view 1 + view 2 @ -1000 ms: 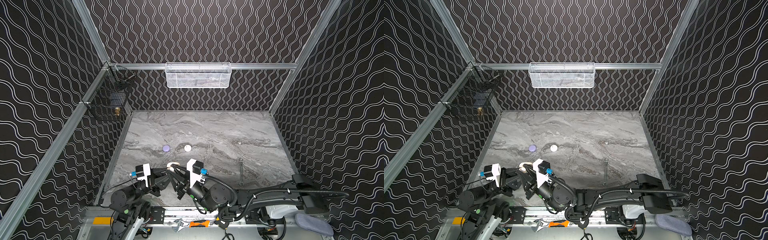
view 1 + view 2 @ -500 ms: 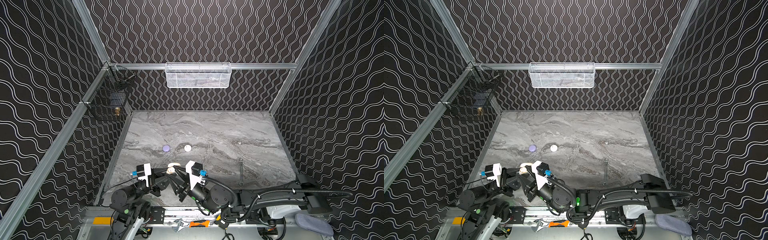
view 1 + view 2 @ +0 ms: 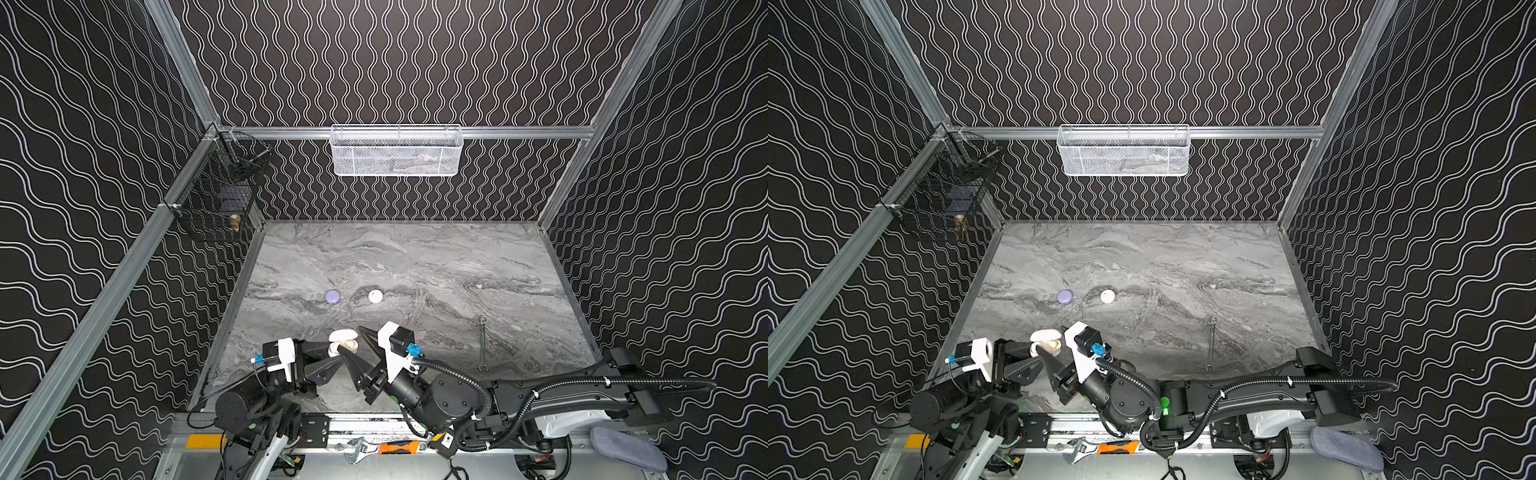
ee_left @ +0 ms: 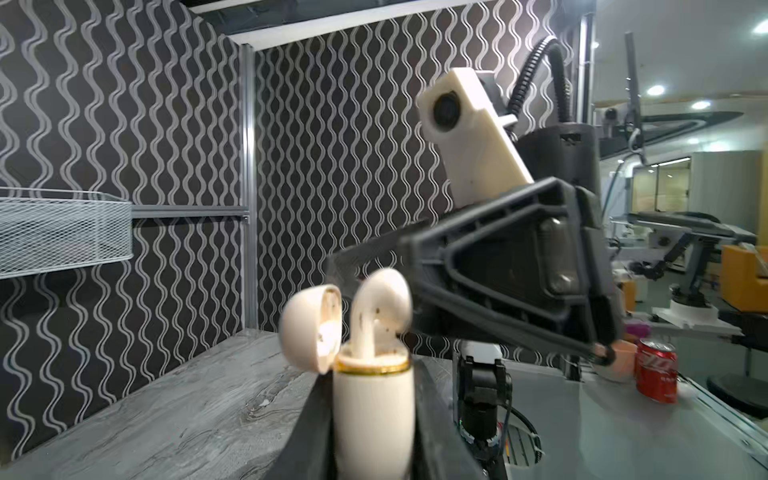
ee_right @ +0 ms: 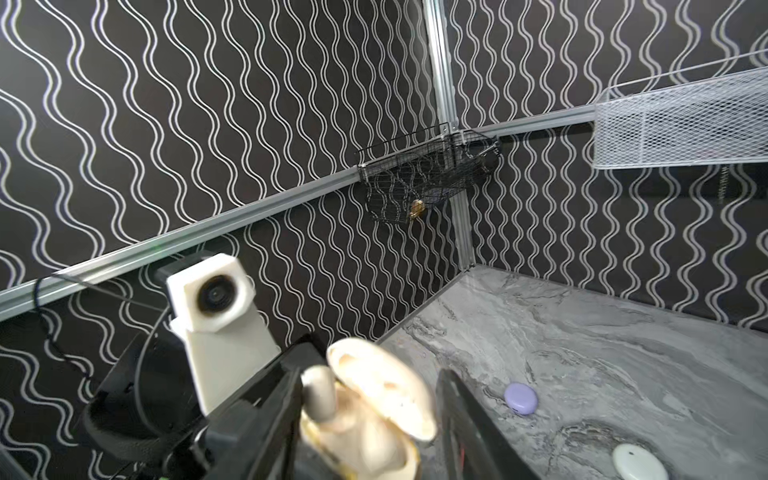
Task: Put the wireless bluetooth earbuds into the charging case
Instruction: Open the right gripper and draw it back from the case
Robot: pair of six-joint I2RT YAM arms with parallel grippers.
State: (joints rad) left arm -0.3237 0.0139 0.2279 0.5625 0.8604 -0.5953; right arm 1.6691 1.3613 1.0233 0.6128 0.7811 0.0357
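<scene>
Gripping the cream charging case (image 4: 374, 407) upright at the lower middle of both top views, the left hand (image 3: 330, 356) is pressed against its two sides, and the hinged lid (image 4: 309, 328) stands swung open. One cream earbud (image 4: 382, 303) has its stem down in the case mouth while its rounded head sticks up above the gold rim, so it looks entered but perhaps not fully seated. The right hand (image 3: 351, 340) hangs just over it with its jaws spread to either side of the case top, wider than the earbud, so I judge it is pinching nothing, though one finger lies very near the earbud's head. Whether the case's other socket is filled I cannot tell. Farther up the grey marble desk (image 3: 415, 257), a lavender case (image 3: 332, 296) and a white case (image 3: 375, 296) lie closed, near each other and well apart from the hands; their contents are hidden. A steel wrench (image 3: 482, 349) lies toward the right of the frame. A tiny pale speck (image 3: 479, 286) above it is too small to name. As I read it, one insertion is nearly done; a final press and perhaps other earbuds remain.
</scene>
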